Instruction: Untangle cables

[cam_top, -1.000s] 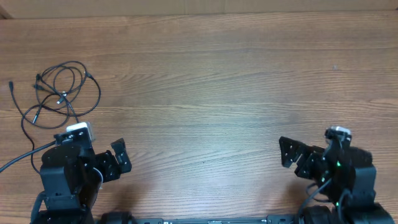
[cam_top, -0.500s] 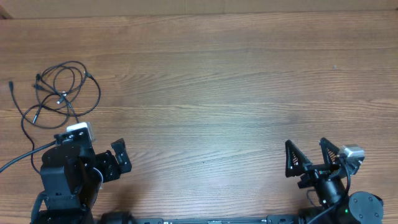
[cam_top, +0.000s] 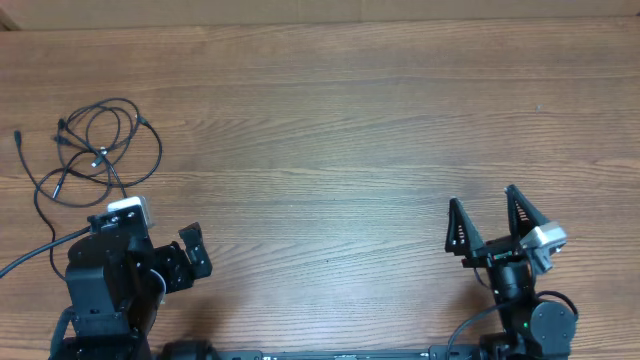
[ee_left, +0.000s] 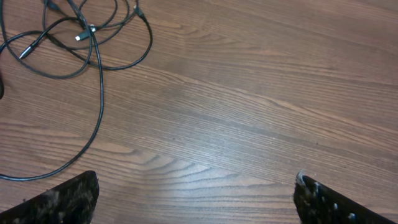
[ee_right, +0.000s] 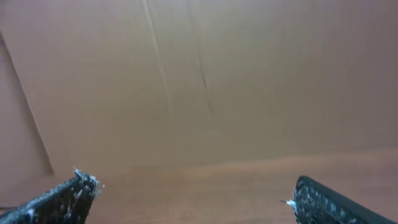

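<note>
The cables lie as a loose tangle of thin black loops with small plugs at the far left of the wooden table. In the left wrist view the cables fill the top left corner, and one strand curves down toward the left finger. My left gripper sits near the front edge, below and right of the tangle; it is open over bare wood. My right gripper is at the front right, far from the cables, fingers spread wide and pointing away. In its own view it is open and holds nothing.
A brown cardboard wall stands behind the table's far edge. A thicker black arm cable trails off the left side by the left arm's base.
The right arm has swung its gripper from pointing left to pointing toward the far side, with the fingers still apart. The left arm and the cables have not moved.
</note>
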Controlling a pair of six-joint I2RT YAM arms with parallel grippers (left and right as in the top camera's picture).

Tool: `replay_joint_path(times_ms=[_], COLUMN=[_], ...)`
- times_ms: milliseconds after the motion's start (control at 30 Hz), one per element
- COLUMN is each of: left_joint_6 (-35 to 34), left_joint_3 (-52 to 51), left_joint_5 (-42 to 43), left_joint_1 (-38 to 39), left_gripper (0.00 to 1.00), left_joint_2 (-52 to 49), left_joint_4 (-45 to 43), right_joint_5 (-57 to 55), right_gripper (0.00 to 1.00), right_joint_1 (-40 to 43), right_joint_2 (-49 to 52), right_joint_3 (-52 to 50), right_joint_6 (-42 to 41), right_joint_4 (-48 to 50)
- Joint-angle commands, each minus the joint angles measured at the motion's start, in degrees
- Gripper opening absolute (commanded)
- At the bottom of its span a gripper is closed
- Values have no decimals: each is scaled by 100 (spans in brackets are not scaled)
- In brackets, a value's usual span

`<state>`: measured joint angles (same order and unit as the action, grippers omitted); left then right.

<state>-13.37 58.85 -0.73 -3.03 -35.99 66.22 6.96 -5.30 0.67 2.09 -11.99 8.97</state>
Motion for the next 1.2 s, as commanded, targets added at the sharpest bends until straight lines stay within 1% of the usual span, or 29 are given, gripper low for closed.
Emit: replay_joint_path(times_ms=[0, 67, 167, 367, 1167], left_joint_6=[-57, -57, -57, -57, -57], left_joint_3=[-15, -15, -13, -13, -13], left_joint_5=[-76, -76, -76, -76, -76], left_joint_1=[7, 7, 7, 7, 7], left_gripper=[99, 100, 100, 100, 99], left_joint_2=[33, 33, 33, 33, 33], left_joint_4=[0, 0, 0, 0, 0], right_joint_5=[-378, -809, -883, -883, -839], right_gripper=[100, 100, 100, 100, 100], right_joint_1=[-26, -26, -26, -26, -26], right_joint_2=[-52, -50, -50, -50, -11], right_joint_3=[-162, -162, -164, -164, -162], right_joint_6=[33, 31, 28, 31, 26], right_joint_4=[120, 96, -120, -1353, -1366])
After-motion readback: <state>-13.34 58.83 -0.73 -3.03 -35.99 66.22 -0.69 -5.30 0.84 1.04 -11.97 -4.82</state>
